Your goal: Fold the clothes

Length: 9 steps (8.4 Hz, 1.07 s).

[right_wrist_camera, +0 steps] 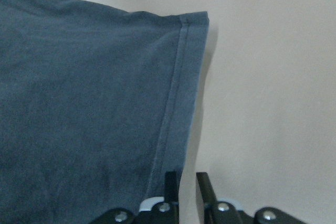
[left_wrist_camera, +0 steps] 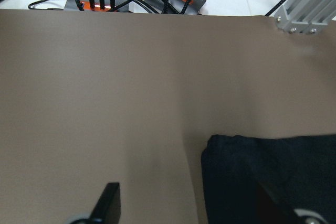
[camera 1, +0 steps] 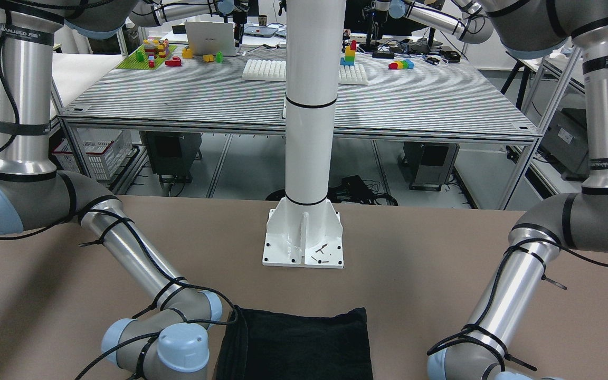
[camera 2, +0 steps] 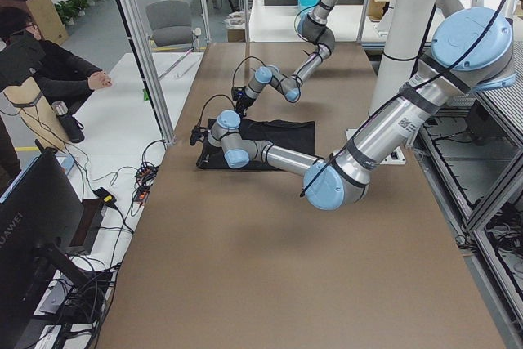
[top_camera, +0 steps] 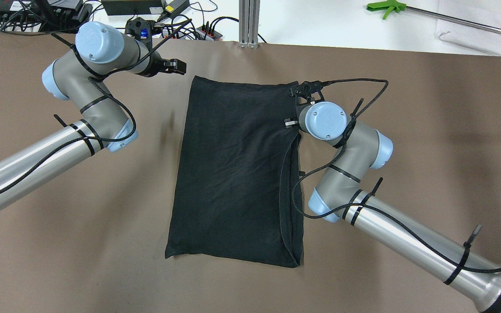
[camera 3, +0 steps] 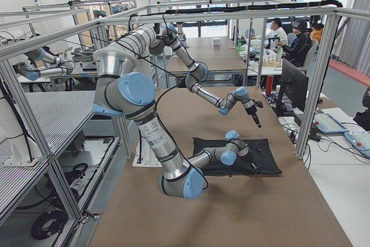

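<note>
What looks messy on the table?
The black cloth is folded unevenly: along its edge beside the right arm, the top layer curves inward, leaving the layer underneath showing. Nothing looks spilled or torn.

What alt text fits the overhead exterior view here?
A folded black cloth lies flat on the brown table. The right gripper is at its far right corner; the left gripper hovers just off its far left corner.

A white pole (camera 1: pixel 310 105) stands on the brown worktop (camera 1: pixel 441 253). Behind it, a table (camera 1: pixel 177 100) holds toy blocks (camera 1: pixel 153 51), a laptop (camera 1: pixel 210 38) and white trays (camera 1: pixel 265 69). A green tool (top_camera: pixel 387 5) lies past the worktop's edge.
</note>
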Motion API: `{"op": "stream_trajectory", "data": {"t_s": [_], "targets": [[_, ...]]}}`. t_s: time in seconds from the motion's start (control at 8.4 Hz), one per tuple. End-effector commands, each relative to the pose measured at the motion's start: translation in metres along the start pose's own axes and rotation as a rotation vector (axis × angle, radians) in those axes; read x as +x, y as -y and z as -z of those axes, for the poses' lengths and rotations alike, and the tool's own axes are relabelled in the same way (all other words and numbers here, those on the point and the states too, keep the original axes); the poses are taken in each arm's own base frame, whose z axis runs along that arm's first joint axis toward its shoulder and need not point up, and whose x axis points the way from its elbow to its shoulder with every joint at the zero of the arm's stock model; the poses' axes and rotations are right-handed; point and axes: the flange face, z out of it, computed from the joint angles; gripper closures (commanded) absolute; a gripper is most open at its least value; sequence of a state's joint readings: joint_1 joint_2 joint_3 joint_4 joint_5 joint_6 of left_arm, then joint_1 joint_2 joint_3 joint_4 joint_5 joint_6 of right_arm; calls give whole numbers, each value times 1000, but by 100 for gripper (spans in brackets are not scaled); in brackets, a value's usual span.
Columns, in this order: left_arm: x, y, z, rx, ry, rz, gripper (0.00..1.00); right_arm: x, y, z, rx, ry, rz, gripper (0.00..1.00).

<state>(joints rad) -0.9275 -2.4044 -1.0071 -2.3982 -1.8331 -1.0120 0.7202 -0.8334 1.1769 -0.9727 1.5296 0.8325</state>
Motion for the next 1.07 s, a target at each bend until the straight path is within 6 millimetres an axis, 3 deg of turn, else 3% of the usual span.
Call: {"op": "stream_trajectory", "data": {"t_s": [0.0,0.12,0.24,0.36,0.48,0.6,0.83,0.95], "targets": [[1,-1,0,1,-2,1,9,47,-18,-3,-11,141,-30,87],[1,0,1,3,-3,0,9,56,-9,1,-33,169,-40,87],[1,0,1,3,-3,0,9,66,7,9,-62,207,-59,80],[1,0,1,3,-4,-1,8,78,26,20,-104,260,-80,53],[1,0,1,3,-6,-2,8,77,39,29,-123,294,-109,36],[2,0,1,4,-9,-1,7,66,49,40,-122,307,-182,13],[5,2,7,14,-19,-2,7,26,57,67,-140,359,-431,6],[5,1,9,16,-22,-4,7,-9,38,76,-174,399,-458,6]]}}
